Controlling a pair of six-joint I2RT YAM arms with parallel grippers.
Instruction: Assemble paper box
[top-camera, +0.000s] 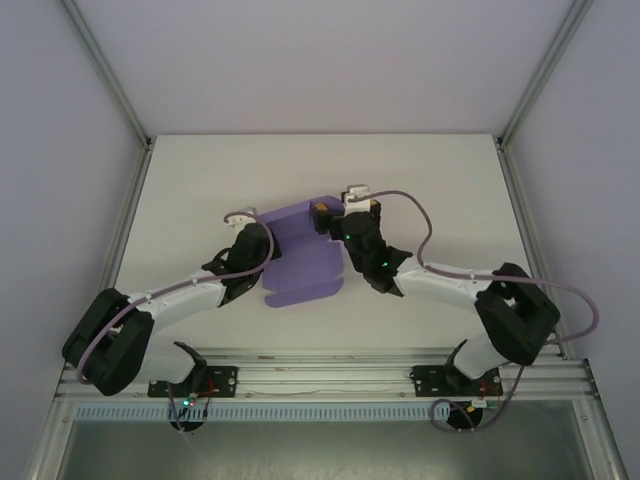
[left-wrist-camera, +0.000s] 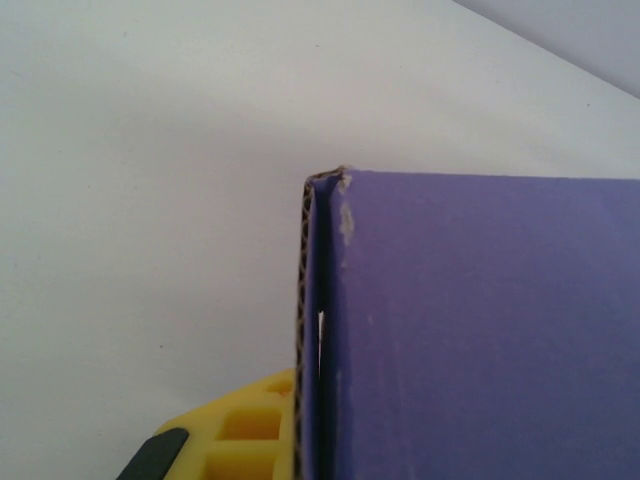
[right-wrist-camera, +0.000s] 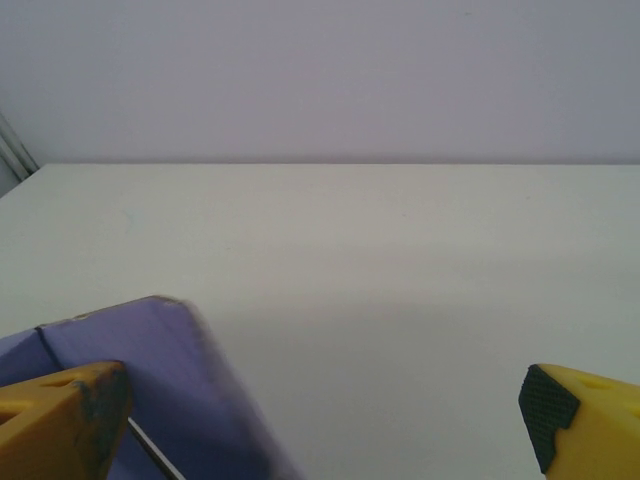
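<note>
Our left gripper (top-camera: 266, 244) pinches the paper box (top-camera: 305, 262), which hides one finger; our right gripper (right-wrist-camera: 320, 400) gapes beside it over the table (top-camera: 200, 190).

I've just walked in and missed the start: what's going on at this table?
Two robot arms are working on a purple paper box, partly folded with walls standing up, in the middle of the table. The left gripper has its jaws shut on a folded edge at the box's left side. The right gripper sits at its far right corner, jaws wide open, holding nothing. The box shape is partly formed.
</note>
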